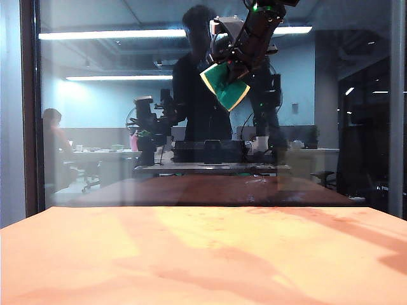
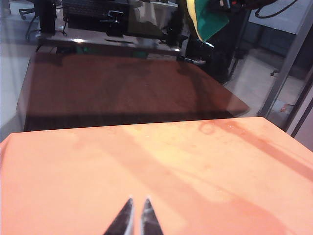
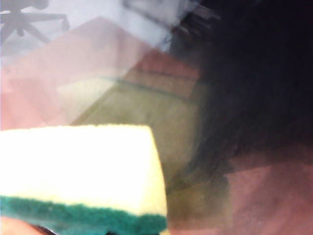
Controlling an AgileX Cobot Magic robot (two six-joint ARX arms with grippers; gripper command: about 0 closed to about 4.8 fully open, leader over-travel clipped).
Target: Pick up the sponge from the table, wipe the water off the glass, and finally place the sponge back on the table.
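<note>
The sponge (image 1: 226, 86), yellow foam with a green scouring face, is high up against the glass (image 1: 95, 127), with my right gripper (image 1: 234, 63) shut on it. From the right wrist its pale foam and green layer (image 3: 78, 166) fill the near corner, close to the pane. It also shows at the upper edge of the left wrist view as the sponge (image 2: 205, 17). My left gripper (image 2: 136, 199) is shut and empty, well above the orange table (image 1: 191, 254). I cannot make out the water on the pane.
The glass stands upright along the table's far edge, with a dark frame post (image 1: 28, 108) at its left and another post (image 1: 397, 108) at the right. It mirrors the tabletop, both arms and an office behind.
</note>
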